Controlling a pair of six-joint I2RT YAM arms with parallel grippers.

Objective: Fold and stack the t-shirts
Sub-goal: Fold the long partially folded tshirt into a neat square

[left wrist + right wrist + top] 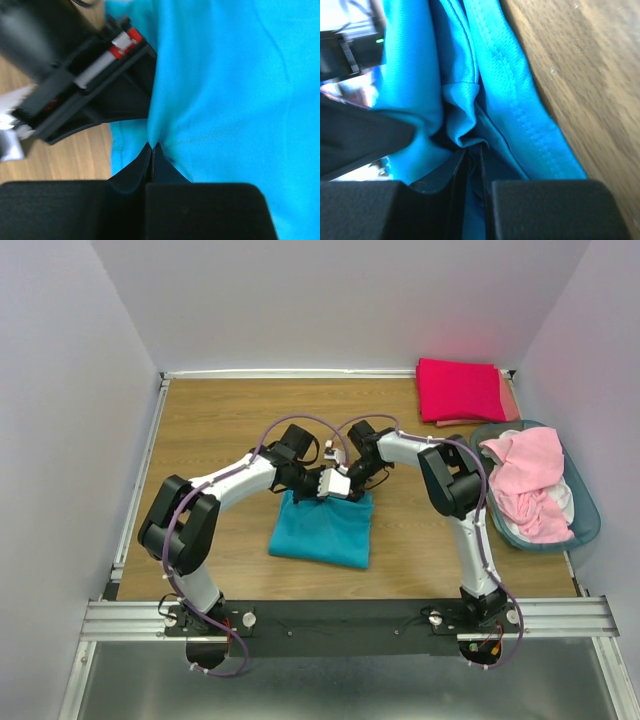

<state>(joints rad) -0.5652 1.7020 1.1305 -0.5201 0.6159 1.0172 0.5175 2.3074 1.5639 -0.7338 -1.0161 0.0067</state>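
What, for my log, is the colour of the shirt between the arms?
Teal cloth t-shirt, clearest in the top external view.

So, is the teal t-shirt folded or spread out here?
Folded: the teal t-shirt lies as a compact rectangle with no sleeves showing, and layered edges are visible at the right gripper.

The right hand (472, 151) pinches a teal t-shirt (505, 90) fold on the table (585, 65).

teal t-shirt (322, 530): far edge hidden under left arm (298, 475) and right arm (368, 462); crimson t-shirt (460, 390) covers most of salmon t-shirt (511, 405).
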